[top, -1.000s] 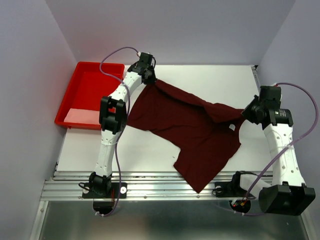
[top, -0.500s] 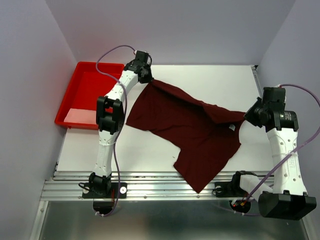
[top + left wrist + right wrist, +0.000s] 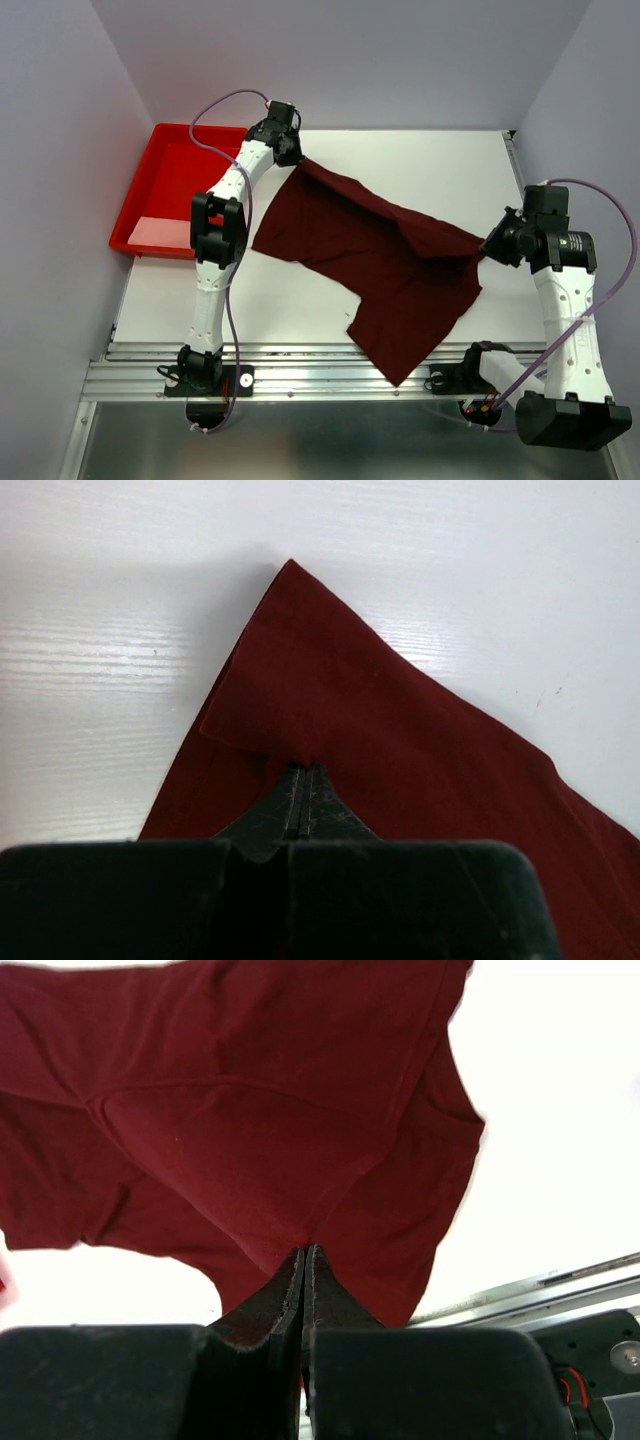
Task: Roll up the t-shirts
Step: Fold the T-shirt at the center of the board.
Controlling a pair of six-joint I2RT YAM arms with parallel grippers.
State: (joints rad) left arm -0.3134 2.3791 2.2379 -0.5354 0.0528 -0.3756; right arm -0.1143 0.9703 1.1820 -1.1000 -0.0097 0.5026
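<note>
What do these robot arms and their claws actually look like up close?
The left arm and right arm are both slim white segments joined by chunky black joints. A thin lilac cable loops loosely along each. The left claw and right claw are matt black, two fingers tapering to narrow tips.

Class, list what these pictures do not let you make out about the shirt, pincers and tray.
1. Top view: grip of left pincer and right pincer, too small, under their wrists.
2. Wrist views: most of the shirt, cut off by frame edges.
3. Top view: pale patch in the tray, too indistinct to identify.
</note>
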